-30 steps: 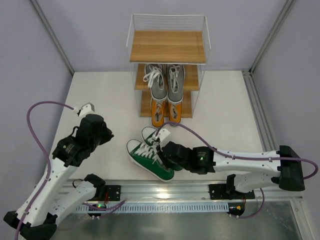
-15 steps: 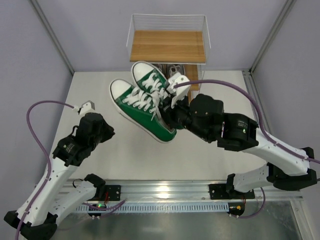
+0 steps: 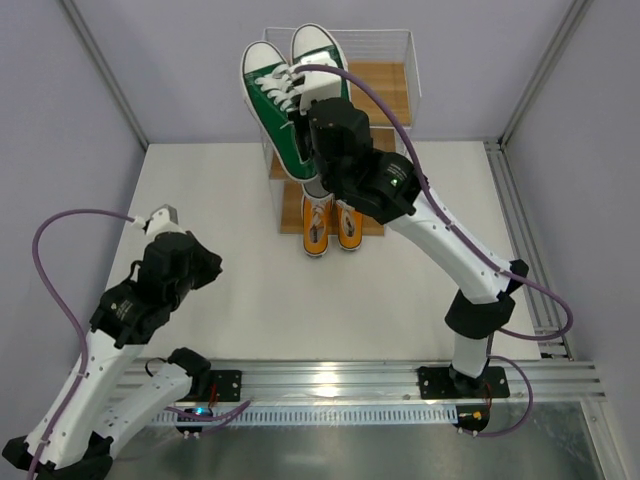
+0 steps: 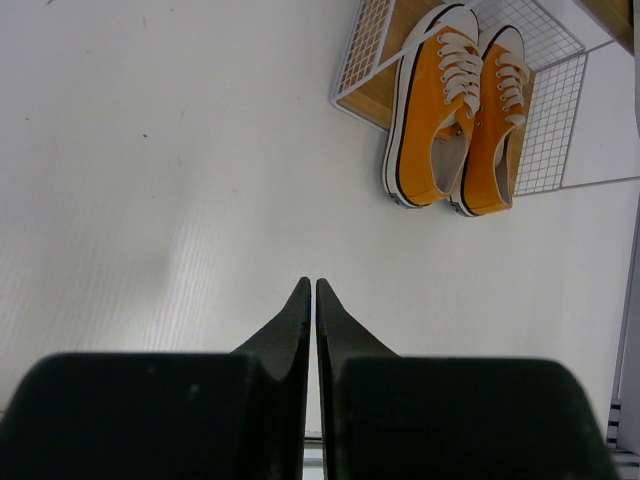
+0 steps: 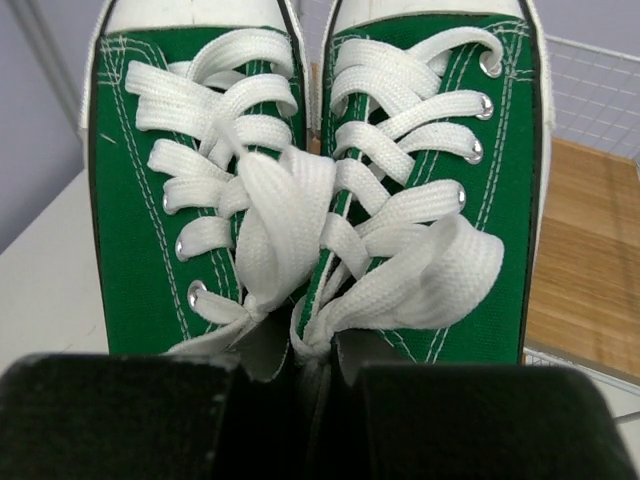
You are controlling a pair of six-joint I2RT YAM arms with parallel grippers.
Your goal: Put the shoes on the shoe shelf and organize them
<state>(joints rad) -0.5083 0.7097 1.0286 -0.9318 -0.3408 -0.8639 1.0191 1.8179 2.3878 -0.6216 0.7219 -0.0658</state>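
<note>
Right wrist: gripper (image 5: 312,362) pinching green shoes (image 5: 300,195).

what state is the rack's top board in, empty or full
Empty where visible: the light brown wooden top board is bare; the right hand holds the green canvas sneakers above it.

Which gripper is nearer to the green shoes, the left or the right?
Right. The right gripper holds the green shoes over the shelf; the left gripper is far away, over the table.
</note>
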